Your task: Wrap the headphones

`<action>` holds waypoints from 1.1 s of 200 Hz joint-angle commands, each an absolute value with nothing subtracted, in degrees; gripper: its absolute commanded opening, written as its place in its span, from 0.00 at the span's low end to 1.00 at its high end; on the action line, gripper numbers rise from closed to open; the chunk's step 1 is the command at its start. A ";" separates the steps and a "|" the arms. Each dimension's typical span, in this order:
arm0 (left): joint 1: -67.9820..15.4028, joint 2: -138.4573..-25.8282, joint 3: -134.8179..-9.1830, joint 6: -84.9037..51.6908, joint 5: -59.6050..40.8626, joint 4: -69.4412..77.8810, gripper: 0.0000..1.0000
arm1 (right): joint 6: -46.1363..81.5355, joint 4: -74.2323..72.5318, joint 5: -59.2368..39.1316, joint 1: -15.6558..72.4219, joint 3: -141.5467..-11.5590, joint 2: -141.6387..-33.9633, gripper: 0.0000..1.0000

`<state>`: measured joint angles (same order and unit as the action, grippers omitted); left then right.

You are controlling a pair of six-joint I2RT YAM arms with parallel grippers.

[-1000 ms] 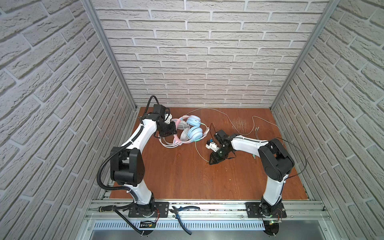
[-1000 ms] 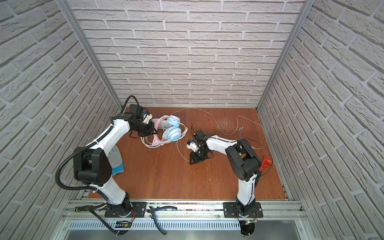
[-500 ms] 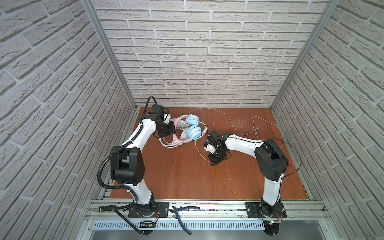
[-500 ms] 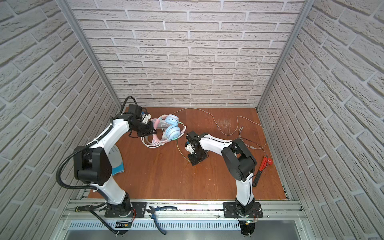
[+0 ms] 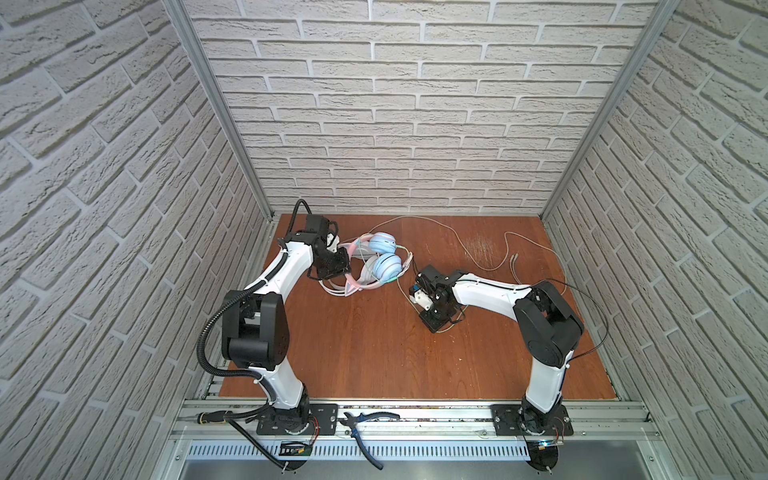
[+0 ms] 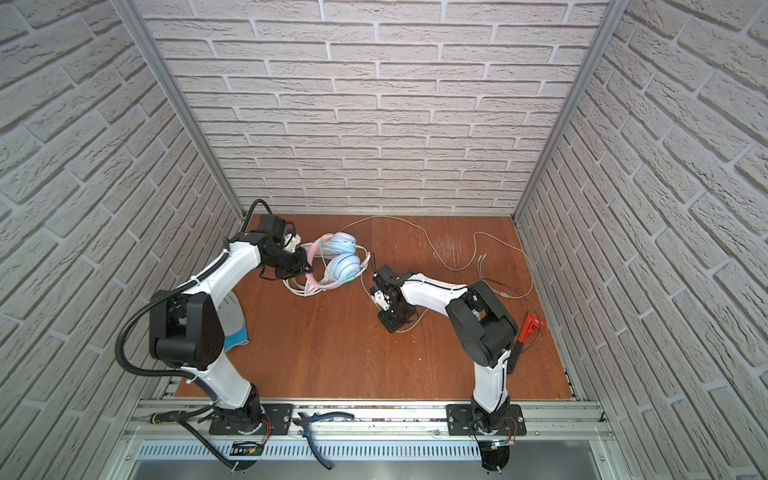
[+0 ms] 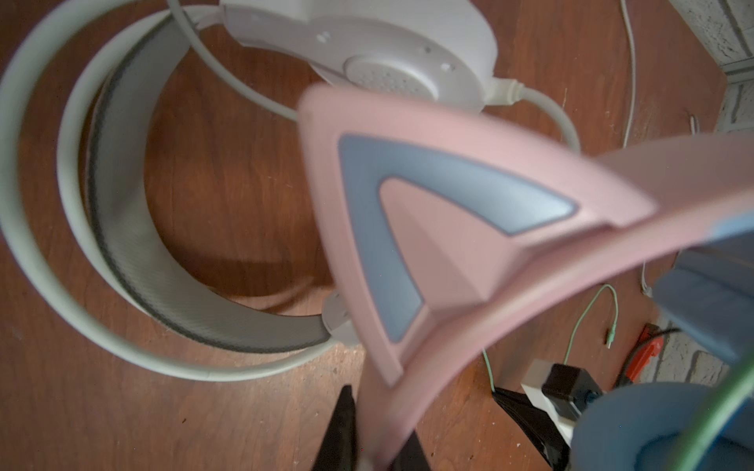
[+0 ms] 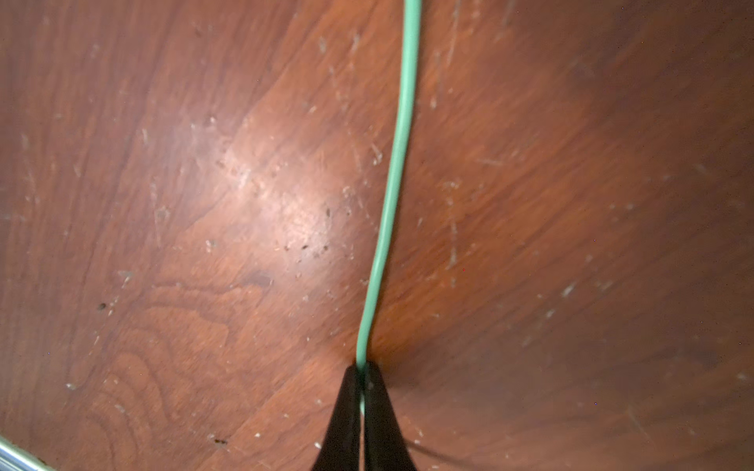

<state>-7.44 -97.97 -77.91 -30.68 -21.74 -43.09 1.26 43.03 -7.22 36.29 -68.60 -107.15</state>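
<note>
Your left gripper clamps the pink band near the worktop's back edge. Your right gripper pinches the green cable.

The wooden tabletop is scuffed and faintly glossy, the pink headband smooth matt plastic, the green cable smooth.

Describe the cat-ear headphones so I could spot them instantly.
Look at the back left of the brown wooden table, where the left end effector grips. The cat-ear headphones overlap an all-white pair there; only they have a pink band, pointed ears and light-blue cups.
</note>
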 commanded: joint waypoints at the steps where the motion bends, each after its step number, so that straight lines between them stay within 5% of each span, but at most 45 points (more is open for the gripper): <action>1: -7.08 -95.30 -77.47 -32.51 -22.10 -39.34 0.00 | -0.41 44.07 -8.59 37.19 -65.58 -104.28 0.06; 73: -7.12 -96.48 -78.11 -33.31 -19.75 -39.48 0.00 | -4.37 42.23 -14.64 37.19 -62.75 -94.94 0.06; 100: -7.11 -96.51 -77.92 -33.23 -20.09 -39.42 0.00 | -5.69 44.84 -7.93 37.02 -63.87 -94.62 0.06; 165: -7.06 -96.51 -77.77 -32.71 -20.68 -39.69 0.00 | -11.05 43.20 3.30 31.73 -66.18 -92.54 0.51; 220: -7.21 -96.86 -77.96 -32.62 -21.28 -39.67 0.00 | -23.45 32.41 10.00 30.23 -63.28 -92.78 0.55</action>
